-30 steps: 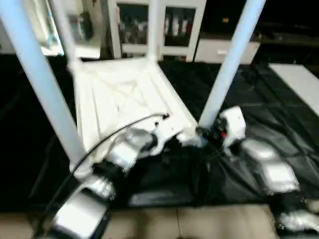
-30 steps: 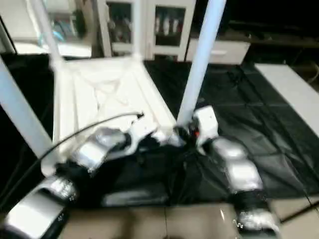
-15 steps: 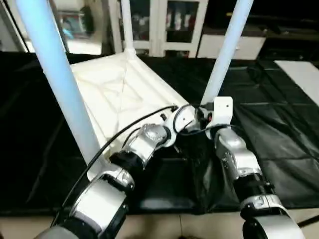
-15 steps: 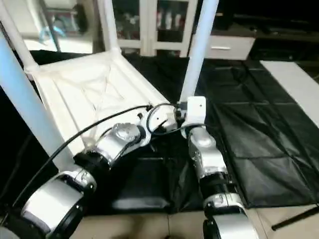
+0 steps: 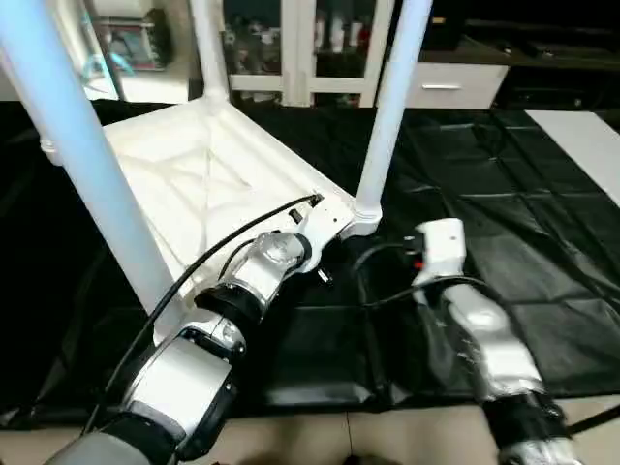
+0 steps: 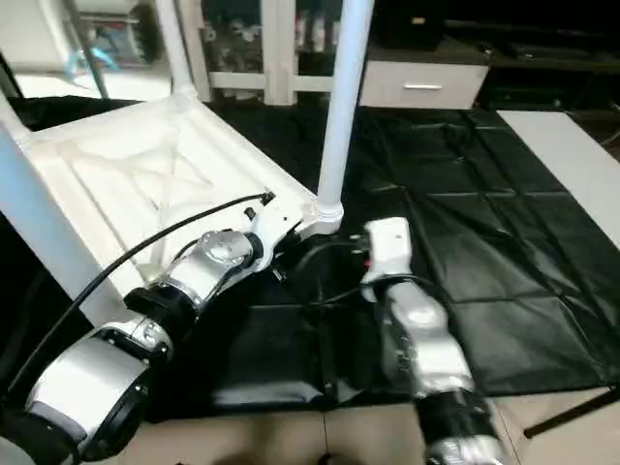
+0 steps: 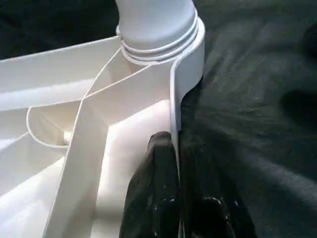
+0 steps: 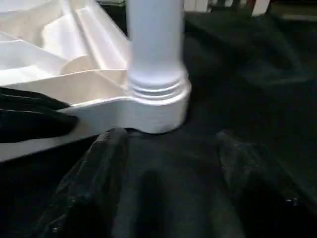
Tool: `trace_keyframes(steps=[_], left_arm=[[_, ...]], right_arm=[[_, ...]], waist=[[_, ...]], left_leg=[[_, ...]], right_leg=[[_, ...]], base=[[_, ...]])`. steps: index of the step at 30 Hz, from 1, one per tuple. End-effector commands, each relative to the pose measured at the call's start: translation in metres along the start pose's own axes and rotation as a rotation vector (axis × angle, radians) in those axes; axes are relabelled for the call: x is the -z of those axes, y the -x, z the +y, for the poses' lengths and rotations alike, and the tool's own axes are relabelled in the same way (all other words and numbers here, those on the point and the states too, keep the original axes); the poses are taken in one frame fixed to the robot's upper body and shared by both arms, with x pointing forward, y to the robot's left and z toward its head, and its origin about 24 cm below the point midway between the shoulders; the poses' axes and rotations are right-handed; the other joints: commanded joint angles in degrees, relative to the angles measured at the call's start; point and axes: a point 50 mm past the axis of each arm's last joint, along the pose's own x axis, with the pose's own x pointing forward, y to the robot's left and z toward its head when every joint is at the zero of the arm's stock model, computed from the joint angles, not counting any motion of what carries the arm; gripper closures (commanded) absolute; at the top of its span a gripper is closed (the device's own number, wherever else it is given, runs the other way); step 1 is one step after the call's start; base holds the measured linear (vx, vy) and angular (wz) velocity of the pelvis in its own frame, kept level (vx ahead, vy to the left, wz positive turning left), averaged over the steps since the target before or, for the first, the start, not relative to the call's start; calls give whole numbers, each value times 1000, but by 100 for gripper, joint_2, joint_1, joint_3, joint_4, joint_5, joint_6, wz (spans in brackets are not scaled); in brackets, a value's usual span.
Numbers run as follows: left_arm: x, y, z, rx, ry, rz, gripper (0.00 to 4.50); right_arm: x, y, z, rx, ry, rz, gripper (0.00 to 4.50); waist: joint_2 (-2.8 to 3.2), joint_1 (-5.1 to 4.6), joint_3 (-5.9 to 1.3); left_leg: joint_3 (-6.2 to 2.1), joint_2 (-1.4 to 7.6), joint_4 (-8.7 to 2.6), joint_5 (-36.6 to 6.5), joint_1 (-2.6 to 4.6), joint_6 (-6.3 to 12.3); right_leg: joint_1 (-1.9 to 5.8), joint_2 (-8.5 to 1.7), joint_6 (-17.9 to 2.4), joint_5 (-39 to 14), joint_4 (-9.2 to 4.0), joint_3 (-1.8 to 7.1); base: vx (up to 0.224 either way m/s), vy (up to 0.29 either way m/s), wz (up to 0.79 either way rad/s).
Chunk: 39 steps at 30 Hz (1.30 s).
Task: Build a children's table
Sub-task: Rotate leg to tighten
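The children's table lies upside down on the black mat, its white ribbed top point(image 5: 194, 174) facing up. White legs stand upright in its corner sockets: one at the near right corner point(image 5: 387, 97), one at the near left point(image 5: 87, 174), one at the back point(image 5: 208, 48). My left gripper point(image 7: 176, 144) is shut on the top's thin rim wall, just beside the near right socket point(image 7: 190, 54). My right gripper point(image 8: 168, 139) hangs open a short way in front of that leg's base point(image 8: 156, 74), touching nothing. Its fingers point(image 8: 101, 158) hover low over the mat.
A creased black mat point(image 5: 504, 174) covers the work table under the children's table. Cabinets with glass doors point(image 5: 329, 39) stand at the back. A flat white panel point(image 5: 581, 145) lies at the far right. Pale floor tiles point(image 5: 407, 441) run along the mat's near edge.
My right gripper has let go of the near right leg's base, drawn back toward me and opened wider. The left gripper stays on the rim. The camera has shifted.
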Motion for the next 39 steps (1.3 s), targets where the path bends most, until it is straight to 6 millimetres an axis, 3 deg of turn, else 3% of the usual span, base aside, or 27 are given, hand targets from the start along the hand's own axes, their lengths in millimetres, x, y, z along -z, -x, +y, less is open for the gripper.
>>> trace_keyframes(steps=[1,2,5,6,7,10,14,15,19,22,24,26,28,29,33,34,36,38,39], left_arm=[[-17,-2,-7,45,-60,-125,450],[-19,-2,-8,57,-66,-135,450],[-25,-3,-13,82,-89,-170,450],[-27,-4,-13,73,-84,-177,450],[-29,-5,-14,79,-78,-194,450],[-34,-5,-12,64,-42,-225,393],[-36,-4,-7,40,-13,-235,369],[-38,-2,-4,37,8,-255,347],[-38,2,-1,55,38,-282,321],[-31,8,1,129,57,-262,296],[-17,18,-10,306,36,-207,266],[-12,22,-14,367,25,-189,261],[-7,27,-18,421,17,-164,238],[0,29,-20,428,-8,-120,224],[4,29,-18,396,-16,-93,193],[6,27,-15,355,-29,-62,180],[9,25,-8,273,-45,-9,171],[9,23,0,164,-63,41,157],[8,21,3,121,-70,54,147]], right_arm=[[0,6,0,14,31,16,112],[2,8,0,17,36,21,94],[4,12,1,17,36,32,94],[5,13,2,18,38,35,94],[5,13,3,20,41,38,94],[5,14,5,20,51,46,86],[5,14,7,13,59,53,86],[5,14,6,13,61,57,86],[6,14,4,14,62,63,86],[4,15,3,15,70,62,86],[3,17,1,16,81,62,86],[3,19,-1,6,78,63,86],[2,22,-1,-25,72,66,86],[2,31,2,-145,55,77,86],[2,42,6,-268,80,105,86],[4,48,7,-314,108,119,86],[6,55,6,-341,121,133,86],[7,59,4,-329,114,142,86],[8,60,4,-326,115,144,86]], waist=[[-75,43,-387],[-74,50,-384],[-71,120,-362],[-40,122,-356],[-49,118,-351],[-56,121,-349],[-51,130,-361],[-99,124,-368],[-106,114,-366],[-151,124,-354],[-150,134,-342],[-110,132,-342],[-126,132,-333],[-87,145,-327],[-97,167,-302],[-72,173,-304],[-76,165,-299],[-70,140,-296],[-100,113,-294]], left_leg=[[-16,47,-361,-929,16,580],[-17,45,-363,-931,18,590],[-10,55,-381,-1283,66,508],[-9,58,-384,-1343,78,479],[-16,58,-392,-1418,69,431],[-20,53,-402,-1431,57,390],[-30,74,-402,-1328,46,399],[-30,69,-395,-1293,29,412],[-20,65,-379,-1108,18,511],[-9,72,-373,-1045,15,557],[-10,94,-384,-971,20,556],[-2,104,-384,-969,50,524],[-7,120,-399,-986,38,507],[-4,130,-409,-1169,81,435],[-16,124,-432,-1399,50,341],[-31,130,-435,-1454,50,280],[-29,128,-426,-1582,65,237],[-47,109,-435,-1661,31,191],[-57,88,-433,-1717,9,182]], right_leg=[[369,-173,-1097,-1311,-353,128],[367,-174,-1101,-1324,-357,127],[321,-188,-1014,-1842,-427,128],[306,-185,-1006,-1902,-434,131],[312,-180,-977,-1984,-436,130],[314,-179,-886,-2056,-434,141],[318,-182,-1015,-1685,-396,145],[342,-192,-1019,-1571,-364,141],[346,-203,-1083,-1449,-350,149],[347,-209,-1131,-1456,-339,153],[349,-221,-1170,-1481,-320,163],[322,-199,-1193,-1445,-307,172],[336,-201,-1212,-1394,-296,177],[315,-187,-1181,-1426,-319,179],[332,-190,-1077,-1519,-342,187],[344,-202,-1033,-1613,-347,187],[327,-192,-948,-1717,-377,192],[337,-181,-839,-1931,-400,183],[345,-183,-763,-2096,-420,172]], base=[[0,0,0],[0,0,0],[0,0,0],[0,0,0],[0,0,0],[0,0,0],[0,0,0],[0,0,0],[0,0,0],[0,0,0],[0,0,0],[0,0,0],[0,0,0],[0,0,0],[0,0,0],[0,0,0],[0,0,0],[0,0,0],[0,0,0]])
